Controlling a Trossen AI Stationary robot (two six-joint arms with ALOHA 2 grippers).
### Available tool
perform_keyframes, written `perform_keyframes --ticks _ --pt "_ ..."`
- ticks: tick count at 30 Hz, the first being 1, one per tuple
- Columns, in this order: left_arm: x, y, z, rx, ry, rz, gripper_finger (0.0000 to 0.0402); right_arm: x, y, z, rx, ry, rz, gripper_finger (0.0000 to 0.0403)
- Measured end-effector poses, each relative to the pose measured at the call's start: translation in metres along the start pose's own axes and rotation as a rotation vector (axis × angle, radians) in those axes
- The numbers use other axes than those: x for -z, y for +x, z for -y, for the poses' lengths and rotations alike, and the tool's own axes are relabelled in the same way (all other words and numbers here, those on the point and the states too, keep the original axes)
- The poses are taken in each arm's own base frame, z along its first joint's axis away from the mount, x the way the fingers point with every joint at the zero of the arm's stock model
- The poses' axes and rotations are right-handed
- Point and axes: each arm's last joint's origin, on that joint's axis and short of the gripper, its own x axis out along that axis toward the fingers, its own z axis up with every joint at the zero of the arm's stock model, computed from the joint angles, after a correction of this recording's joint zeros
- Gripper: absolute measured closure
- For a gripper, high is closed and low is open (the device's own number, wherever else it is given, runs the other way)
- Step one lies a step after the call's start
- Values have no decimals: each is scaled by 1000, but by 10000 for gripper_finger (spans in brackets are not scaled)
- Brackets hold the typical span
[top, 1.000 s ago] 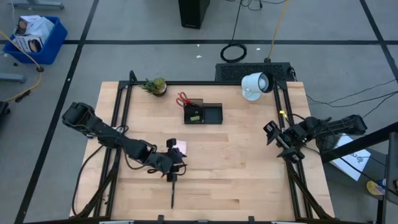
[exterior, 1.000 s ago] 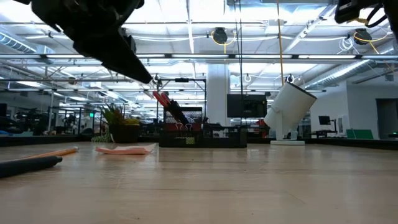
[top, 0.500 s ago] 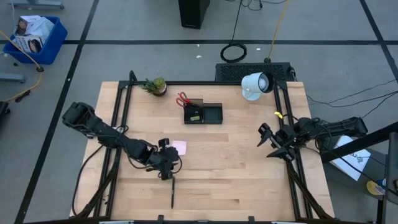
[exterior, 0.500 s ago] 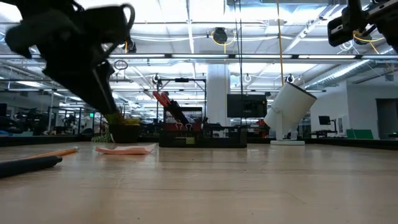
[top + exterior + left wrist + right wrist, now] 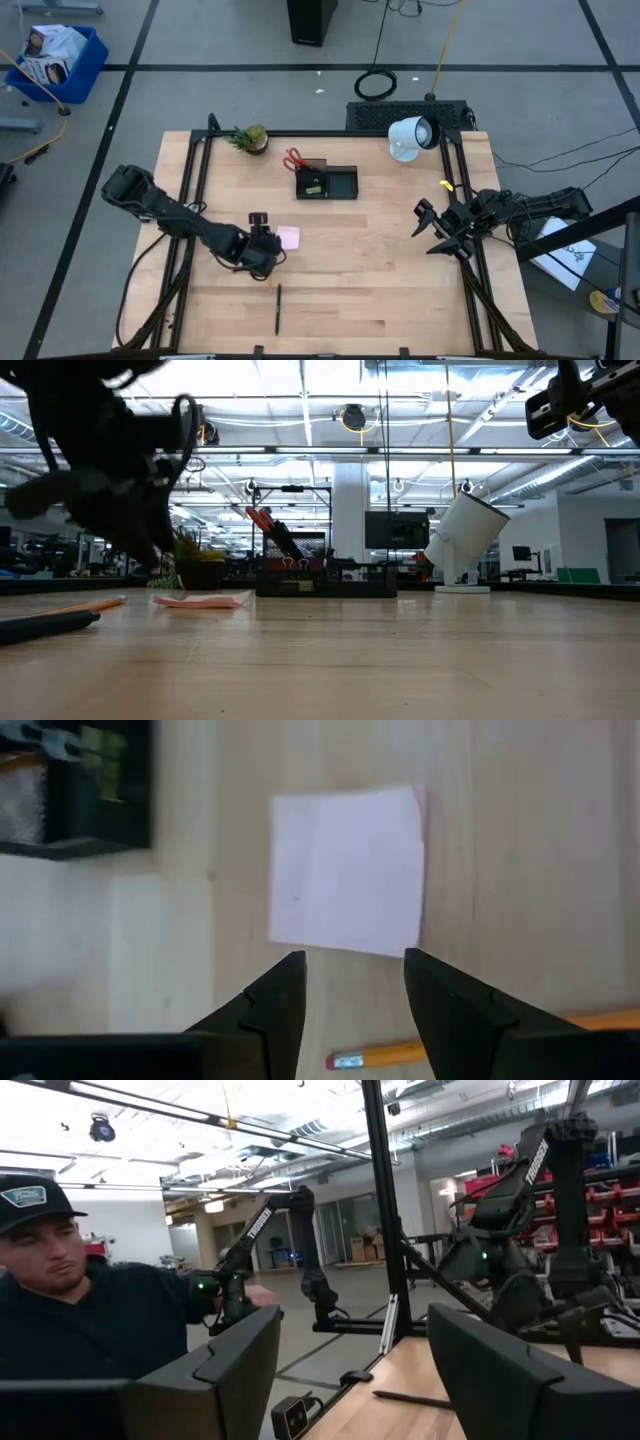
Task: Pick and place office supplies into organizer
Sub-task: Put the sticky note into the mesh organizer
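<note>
The pink sticky-note pad lies flat on the table. My left gripper hovers open just beside the pad's left side, its fingers on either side of the pad's near edge, touching nothing. An orange pencil lies close by it. A black pen rests nearer the near edge. The black organizer stands farther back, red-handled scissors sticking up from its taller section. My right gripper waits open at the table's right side.
A small potted plant and a white round lamp stand along the far edge. A black frame runs round the table's sides. Bare wood lies between the two grippers. A person shows beyond the table.
My left gripper has moved from above the black pen toward the far edge, up to the pink pad, turning as it went. The pen has stayed on the table. My right gripper has shifted a little toward the table's left.
</note>
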Motion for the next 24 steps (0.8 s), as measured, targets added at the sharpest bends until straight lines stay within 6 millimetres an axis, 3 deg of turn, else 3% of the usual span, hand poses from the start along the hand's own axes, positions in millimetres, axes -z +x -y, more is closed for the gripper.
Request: perform_keyframes --ticks 6,17,24 --pt "4 28 15 19 102 -90 227 1 0 0 3 9 -10 159" --pt "2 31 19 -10 154 -55 227 4 1 2 19 20 -36 160" --pt "-3 45 16 -3 164 -51 227 4 1 3 40 21 -28 157"
